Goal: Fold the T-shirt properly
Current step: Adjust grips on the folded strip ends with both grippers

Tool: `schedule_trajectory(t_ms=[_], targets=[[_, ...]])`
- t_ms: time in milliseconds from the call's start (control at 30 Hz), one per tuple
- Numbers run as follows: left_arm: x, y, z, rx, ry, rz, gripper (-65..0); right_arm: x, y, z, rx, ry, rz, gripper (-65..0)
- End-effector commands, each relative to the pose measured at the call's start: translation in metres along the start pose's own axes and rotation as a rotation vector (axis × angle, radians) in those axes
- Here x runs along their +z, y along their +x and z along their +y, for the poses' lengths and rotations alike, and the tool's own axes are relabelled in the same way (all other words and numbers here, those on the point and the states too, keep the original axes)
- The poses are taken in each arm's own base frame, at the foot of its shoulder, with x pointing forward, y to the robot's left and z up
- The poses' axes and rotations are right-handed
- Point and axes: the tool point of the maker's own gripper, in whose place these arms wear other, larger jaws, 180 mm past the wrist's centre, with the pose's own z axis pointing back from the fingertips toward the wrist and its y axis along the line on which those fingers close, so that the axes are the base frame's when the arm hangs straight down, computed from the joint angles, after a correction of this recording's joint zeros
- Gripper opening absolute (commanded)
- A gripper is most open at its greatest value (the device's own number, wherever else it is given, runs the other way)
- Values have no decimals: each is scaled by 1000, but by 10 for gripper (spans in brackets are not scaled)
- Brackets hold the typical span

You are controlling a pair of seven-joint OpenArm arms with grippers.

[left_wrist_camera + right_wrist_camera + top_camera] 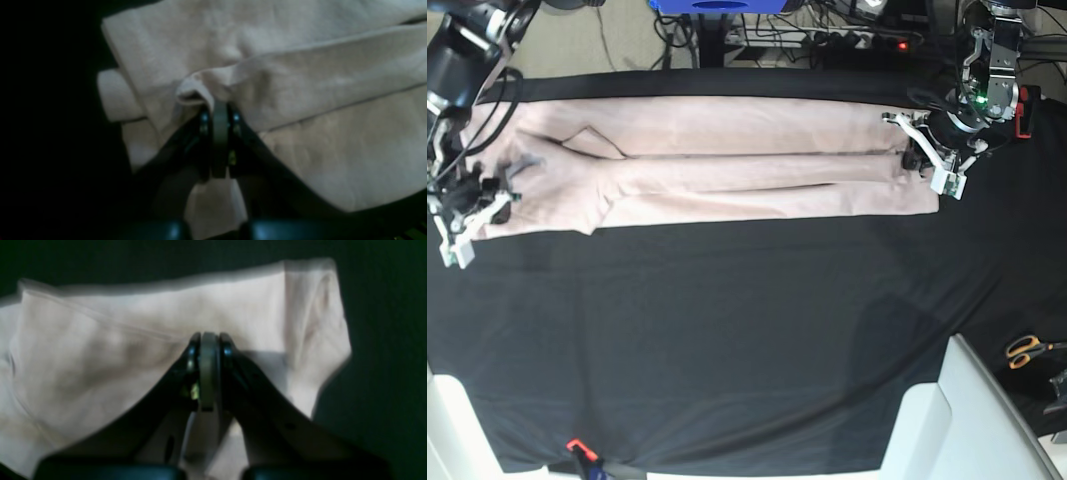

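Observation:
The pale pink T-shirt [727,170] lies as a long narrow strip across the far part of the black table cloth [727,330]. In the base view my left gripper [924,165] is at the strip's right end and my right gripper [482,205] at its left end. The left wrist view shows the left gripper [219,105] shut, with a raised fold of the T-shirt [300,66] pinched at its tips. In the right wrist view the right gripper [208,336] is shut on the T-shirt [100,340], where a hem line runs into its tips.
Orange-handled scissors [1027,350] lie off the cloth at the right. A white surface [957,420] fills the lower right corner. A small red clip [577,445] sits at the cloth's front edge. Cables and a blue object [717,5] are behind the table.

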Motion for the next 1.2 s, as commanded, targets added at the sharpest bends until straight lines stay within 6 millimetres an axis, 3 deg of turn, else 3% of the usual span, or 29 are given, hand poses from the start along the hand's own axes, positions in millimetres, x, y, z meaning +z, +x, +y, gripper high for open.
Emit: schedule_trajectory(t_ms=[0,300,567,733,1033,1167], targets=[[2,10,5,-6,5,-32,-650,5,17,-14,4,-21,-43,-642],[2,10,5,-6,5,-32,-650,2,15,-42,-47,-44,-88,-642],[1,9,2,-8,-2,-29,-650,10,42,-76,-128,-176,-245,-642],[2,9,3,-7,0,-30,-650,23,51,-84,-123,-222,-302,-642],[5,19,3,-21,0,-54,-643,43,56,-50,-38,-224,-384,-642],[12,27,-2,-36,-11,-79,-418,40,46,-50,-42,-225,-314,-642]])
